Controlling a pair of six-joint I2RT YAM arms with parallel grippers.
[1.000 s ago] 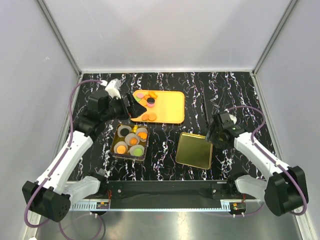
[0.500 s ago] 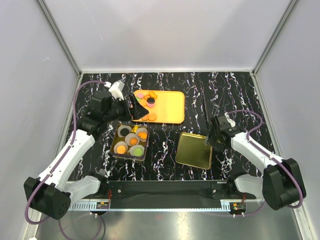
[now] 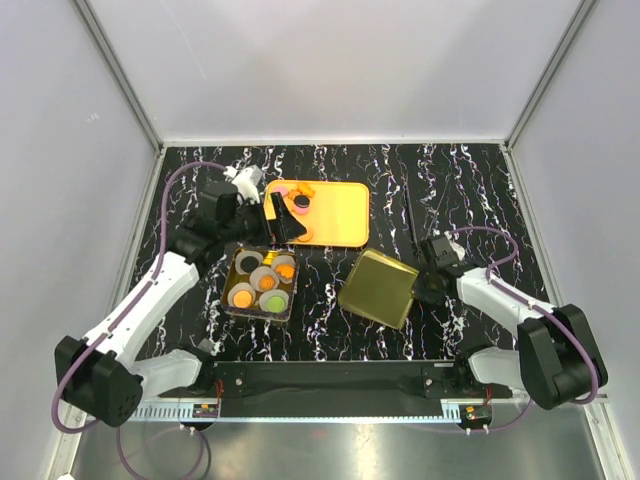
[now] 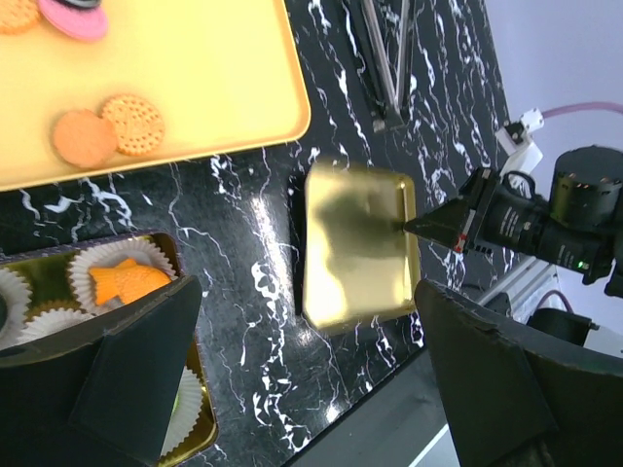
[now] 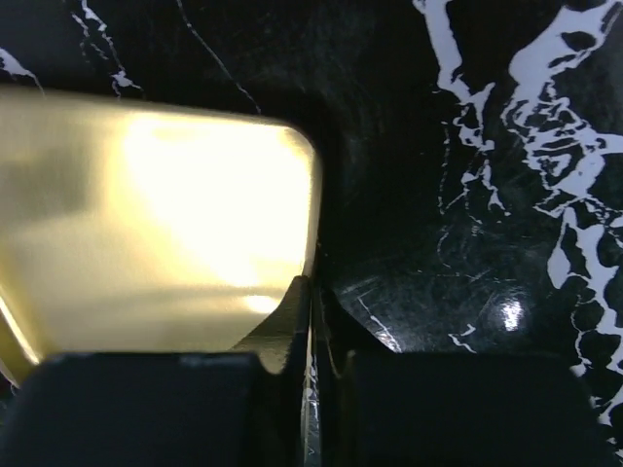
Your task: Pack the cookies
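Cookies (image 4: 133, 124) on tray (image 3: 340, 215) lie behind box (image 3: 240, 257) and lid (image 3: 378, 288).

We see the lid (image 5: 156, 224) in the middle; well apart from it, cookies (image 4: 70, 17) run past the top edge.

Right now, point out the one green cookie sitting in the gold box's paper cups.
The green cookie in the near-right corner cup of the gold box; the others visible there are orange or black.
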